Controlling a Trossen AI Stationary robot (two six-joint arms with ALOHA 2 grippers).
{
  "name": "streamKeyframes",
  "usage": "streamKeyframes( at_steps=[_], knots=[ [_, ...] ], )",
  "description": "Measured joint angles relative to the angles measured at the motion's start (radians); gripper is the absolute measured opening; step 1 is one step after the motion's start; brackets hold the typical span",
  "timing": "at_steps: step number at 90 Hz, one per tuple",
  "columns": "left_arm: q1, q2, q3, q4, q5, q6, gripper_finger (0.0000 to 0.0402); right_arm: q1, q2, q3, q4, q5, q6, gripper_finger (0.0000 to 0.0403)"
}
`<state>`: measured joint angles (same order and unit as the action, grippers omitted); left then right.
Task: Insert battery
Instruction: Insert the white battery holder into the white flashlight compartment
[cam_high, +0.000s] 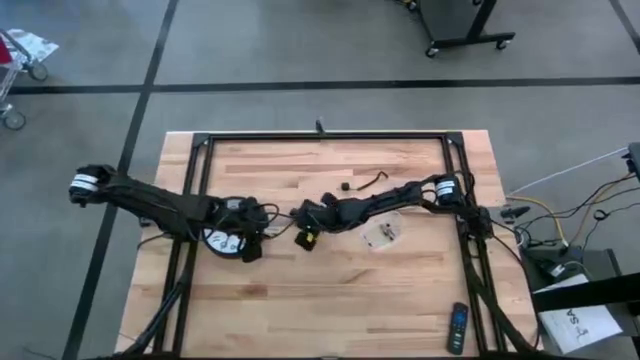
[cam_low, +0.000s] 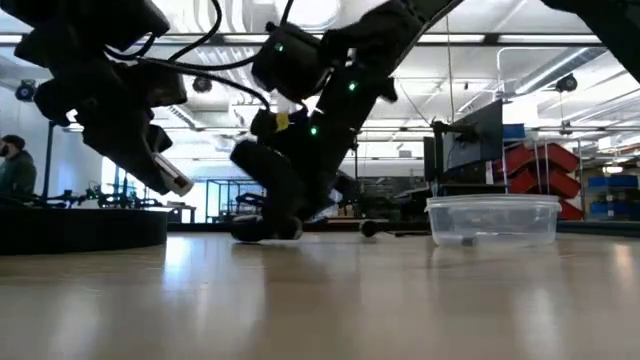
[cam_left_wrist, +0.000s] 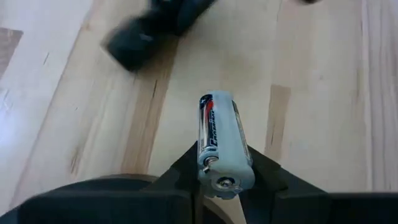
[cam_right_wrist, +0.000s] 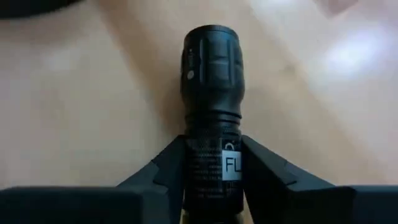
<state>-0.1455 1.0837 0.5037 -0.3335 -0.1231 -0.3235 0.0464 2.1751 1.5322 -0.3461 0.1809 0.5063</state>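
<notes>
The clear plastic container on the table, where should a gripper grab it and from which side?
Grip the clear plastic container by its rim, coming straight down from above. It stands upright and open-topped, its walls look too wide to span, and its thin lip suits one finger inside, one outside. Both grippers are already holding things.

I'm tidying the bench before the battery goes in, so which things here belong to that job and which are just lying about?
In the job:
- battery, clamped in left end effector
- flashlight, clamped in right end effector

Lying about:
- clear plastic container
- remote control
- small black cable

Two dark jointed arms, black cables looped alongside, white collars near bases, green indicator lights.
</notes>
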Motion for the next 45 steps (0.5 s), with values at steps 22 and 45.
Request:
streamKeyframes(
  at_steps=[22, 45],
  knots=[
    [-0.002, 0.018, -0.047, 0.102, -0.025, 0.000, 0.0058, 0.048, -0.089, 0.000, -0.006, -0.054, -0.119, 0.0172],
    [-0.032, 0.086, -0.081, 0.275, -0.025, 0.000, 0.0058, 0.040, -0.148, -0.001, -0.129, -0.059, -0.333, 0.0213]
  ],
)
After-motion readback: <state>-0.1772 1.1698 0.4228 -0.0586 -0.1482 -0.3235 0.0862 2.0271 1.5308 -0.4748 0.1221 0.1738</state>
